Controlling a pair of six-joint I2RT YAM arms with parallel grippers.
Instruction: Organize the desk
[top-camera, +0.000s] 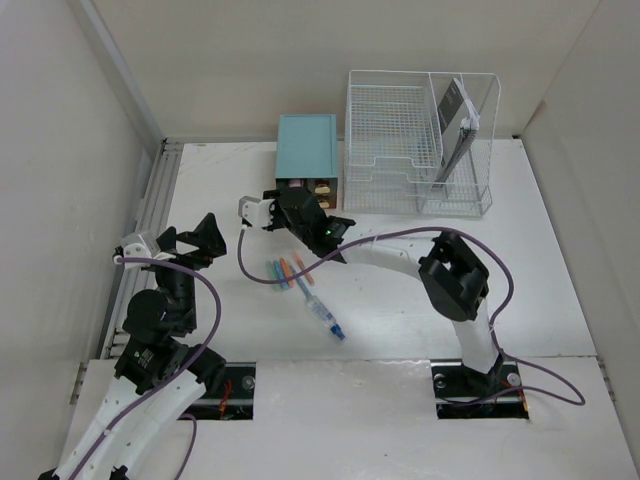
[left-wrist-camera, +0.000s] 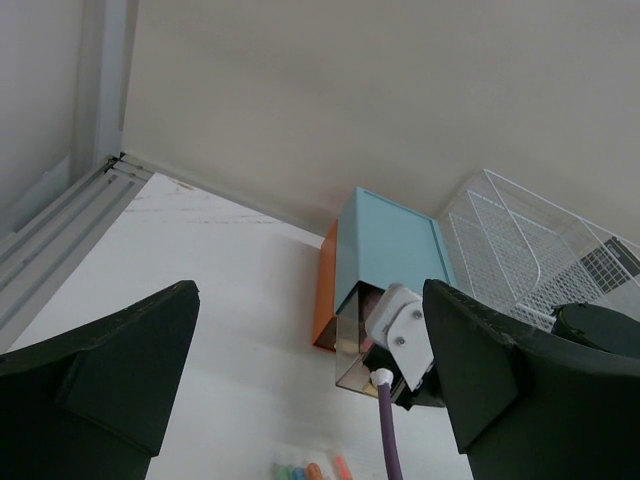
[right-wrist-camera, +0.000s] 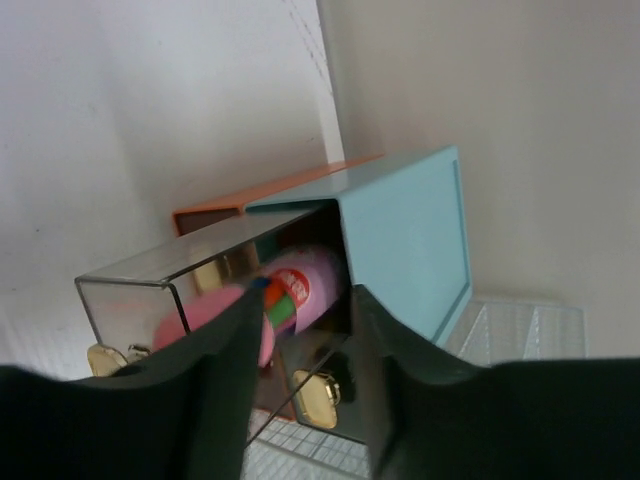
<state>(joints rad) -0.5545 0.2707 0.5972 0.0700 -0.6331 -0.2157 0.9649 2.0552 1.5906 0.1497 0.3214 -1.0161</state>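
Observation:
The white desk (top-camera: 520, 260) holds a teal drawer box (top-camera: 307, 148) at the back, with its clear drawer (right-wrist-camera: 200, 265) pulled out. A pink-purple tube (right-wrist-camera: 310, 285) lies in that drawer. My right gripper (top-camera: 295, 200) is at the drawer's mouth; in the right wrist view (right-wrist-camera: 305, 300) its jaws stand apart on either side of the tube's end. My left gripper (top-camera: 205, 240) hovers over the left of the desk, wide open and empty, as the left wrist view (left-wrist-camera: 310, 300) shows. Several coloured pens (top-camera: 285, 272) lie mid-desk, with a clear blue-tipped pen (top-camera: 325, 320) nearer me.
A white wire-mesh rack (top-camera: 390, 130) stands right of the teal box, with a dark flat item (top-camera: 455, 110) upright in its right slot. An orange box sits beneath the teal box. Silver rails (top-camera: 150, 210) run along the desk's left edge. Walls enclose three sides.

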